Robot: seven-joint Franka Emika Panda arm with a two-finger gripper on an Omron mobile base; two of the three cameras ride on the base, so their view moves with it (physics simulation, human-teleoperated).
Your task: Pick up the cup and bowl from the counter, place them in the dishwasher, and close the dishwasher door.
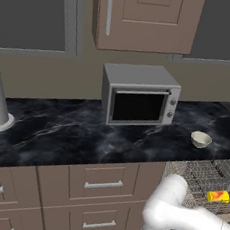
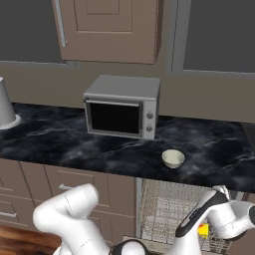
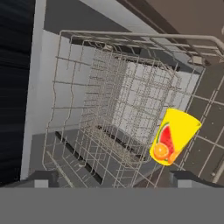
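Gaping wide, tool (image 3: 109, 179) hangs empty above cup (image 3: 174, 136).

Taupe wall cabinet (image 1: 147, 20) hangs between dark windows (image 1: 32, 13).

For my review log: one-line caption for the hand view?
Open pincer above the dishwasher rack, yellow cup lying in it.

Bowl (image 1: 201, 139) on tabletop (image 1: 60, 131) right of microwave (image 1: 139, 94); cup (image 1: 218, 196) in dishwasher rack (image 3: 118, 109) below.
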